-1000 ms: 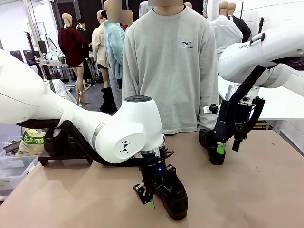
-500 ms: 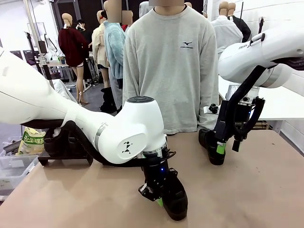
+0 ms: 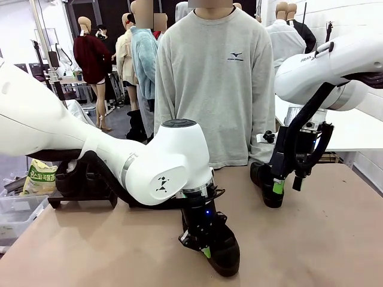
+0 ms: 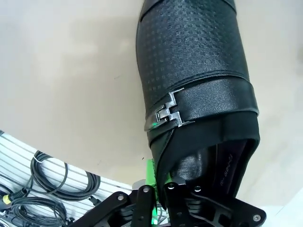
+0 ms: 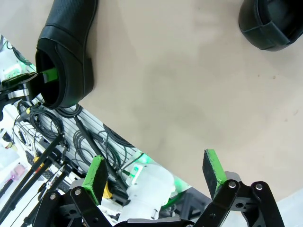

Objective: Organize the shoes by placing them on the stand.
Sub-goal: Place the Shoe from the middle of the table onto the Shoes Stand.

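Grasp stage of the first shoe. The left jaws were pressed together on the side wall of a black shoe (image 3: 226, 254) (image 4: 189, 66) at its opening, one finger inside and one outside, with the shoe's sole resting on the table (image 3: 335, 239). The right jaws hung spread and empty, with a second black shoe (image 3: 263, 185) (image 5: 271, 22) just beside and below them. The dark stand (image 3: 84, 200) stood well apart from the left jaws, toward that arm's own side.

Judged next move: lift the pinched shoe clear of the table, carry it to the stand, and keep the thin wall from slipping.

Writing: a metal buckle (image 4: 169, 112) bore no legible mark. Print on the shoe's insole (image 4: 226, 166), the person's sweatshirt logo (image 3: 234, 57) and a yellow-green packet (image 3: 40, 178) was too small to read.
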You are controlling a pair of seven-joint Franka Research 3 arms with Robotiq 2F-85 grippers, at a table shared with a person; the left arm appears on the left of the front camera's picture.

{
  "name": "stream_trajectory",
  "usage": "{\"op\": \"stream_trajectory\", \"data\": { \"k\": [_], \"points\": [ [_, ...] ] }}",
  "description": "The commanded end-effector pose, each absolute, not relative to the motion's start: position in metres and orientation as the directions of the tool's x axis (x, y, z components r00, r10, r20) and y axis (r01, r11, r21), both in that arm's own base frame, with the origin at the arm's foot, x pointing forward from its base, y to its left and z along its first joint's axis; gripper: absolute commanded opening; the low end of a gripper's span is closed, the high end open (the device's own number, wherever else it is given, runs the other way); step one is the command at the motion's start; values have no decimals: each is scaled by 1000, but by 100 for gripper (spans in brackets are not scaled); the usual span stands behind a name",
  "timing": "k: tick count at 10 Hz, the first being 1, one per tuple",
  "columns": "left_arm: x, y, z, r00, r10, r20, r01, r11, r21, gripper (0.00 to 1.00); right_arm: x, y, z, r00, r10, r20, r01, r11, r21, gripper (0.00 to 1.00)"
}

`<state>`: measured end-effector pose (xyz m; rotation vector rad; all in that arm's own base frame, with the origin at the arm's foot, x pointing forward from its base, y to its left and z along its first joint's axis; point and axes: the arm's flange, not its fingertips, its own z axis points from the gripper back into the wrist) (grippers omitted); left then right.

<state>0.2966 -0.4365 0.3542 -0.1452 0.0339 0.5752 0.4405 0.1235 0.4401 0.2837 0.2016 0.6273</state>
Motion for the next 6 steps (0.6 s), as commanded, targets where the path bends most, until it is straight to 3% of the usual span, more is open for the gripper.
{"op": "stream_trajectory", "data": {
  "k": [1, 4, 5, 6],
  "points": [
    [283, -430, 390, 859, 502, -97, -511, 842, -173, 0, 440, 123, 441, 790, 604, -108, -549, 774, 315, 100],
    [246, -400, 453, 911, 391, -131, -411, 883, -225, 0, 440, 123, 441, 790, 604, -108, -549, 774, 315, 100],
    [242, -382, 468, 954, 271, -127, -292, 936, -194, 0, 440, 123, 441, 790, 604, -108, -549, 774, 315, 100],
    [253, -357, 475, 975, 219, -32, -221, 964, -146, 0, 440, 123, 441, 790, 604, -108, -549, 774, 315, 100]
  ]
}}
